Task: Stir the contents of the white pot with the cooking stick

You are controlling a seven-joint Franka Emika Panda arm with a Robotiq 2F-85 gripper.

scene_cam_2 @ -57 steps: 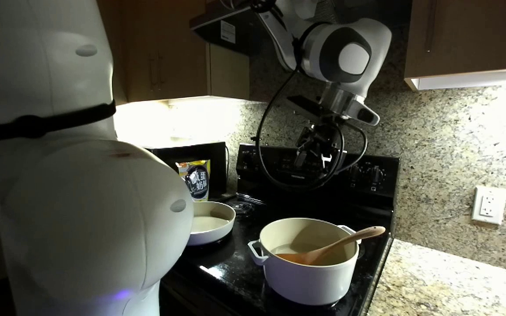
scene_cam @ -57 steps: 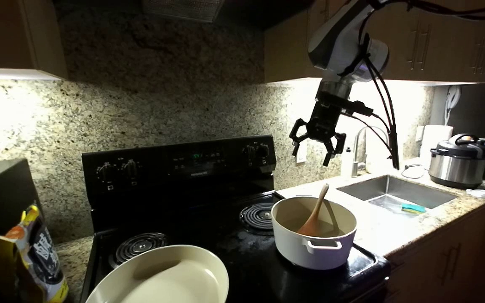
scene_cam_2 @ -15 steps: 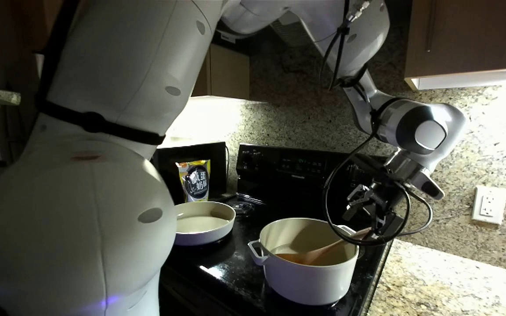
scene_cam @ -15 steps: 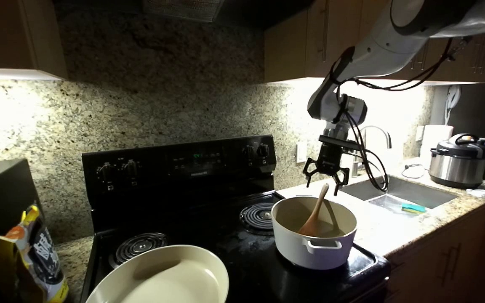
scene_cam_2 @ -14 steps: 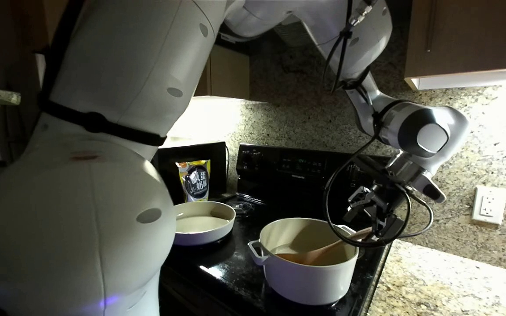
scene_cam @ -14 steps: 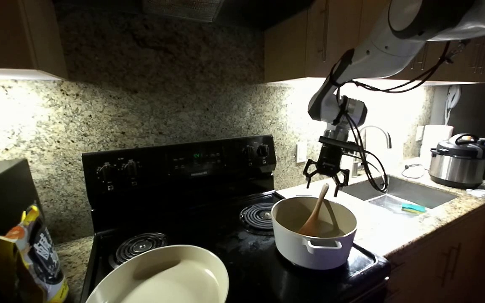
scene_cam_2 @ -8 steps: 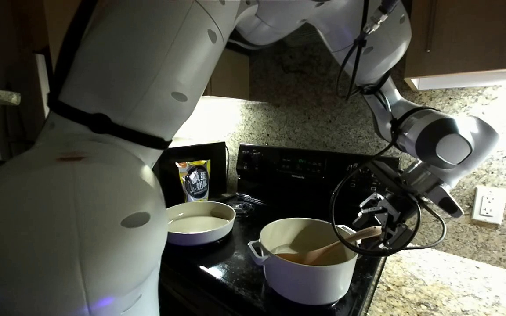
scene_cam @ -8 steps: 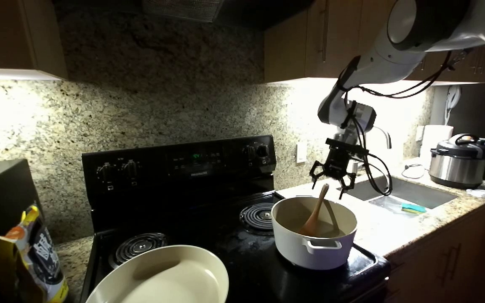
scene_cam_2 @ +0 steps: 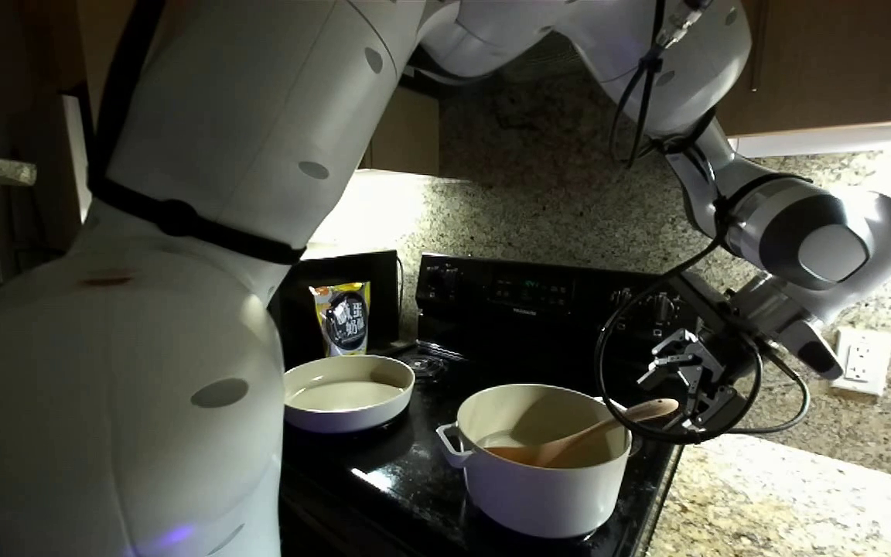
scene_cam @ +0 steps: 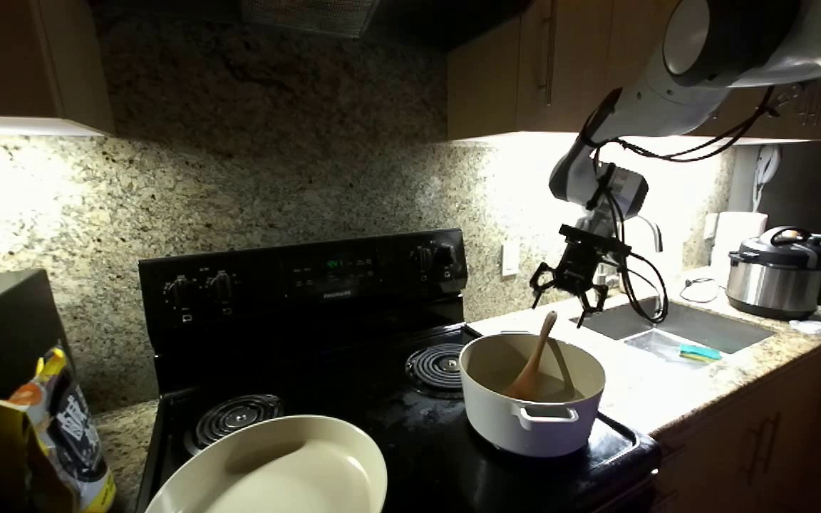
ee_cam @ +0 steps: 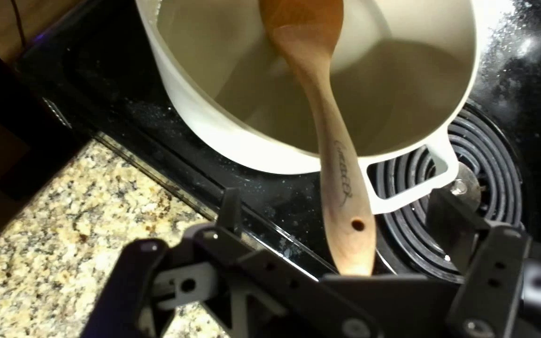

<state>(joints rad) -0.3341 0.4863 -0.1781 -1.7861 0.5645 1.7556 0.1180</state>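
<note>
The stove (scene_cam: 425, 456) carries the weight, and the arm (scene_cam_2: 244, 131) arches above it, presumably to reach down from overhead. The pot (scene_cam_2: 542, 495) stands upright near the stove's edge. Its contents (ee_cam: 270, 103) look like a clear liquid, with no solid food to be made out. The pincer (scene_cam: 558, 316) is spread wide and grips nothing, poised about the free end of the stick (ee_cam: 341, 178); whether that end already lies in the gap is hard to tell. The stick leans head down in the pot, handle across the rim, which leaves its end out for taking. Stirring seems yet to begin; closing near the handle's hole (ee_cam: 358, 225) looks like the next step, though a bump could slide the stick along the rim
</note>
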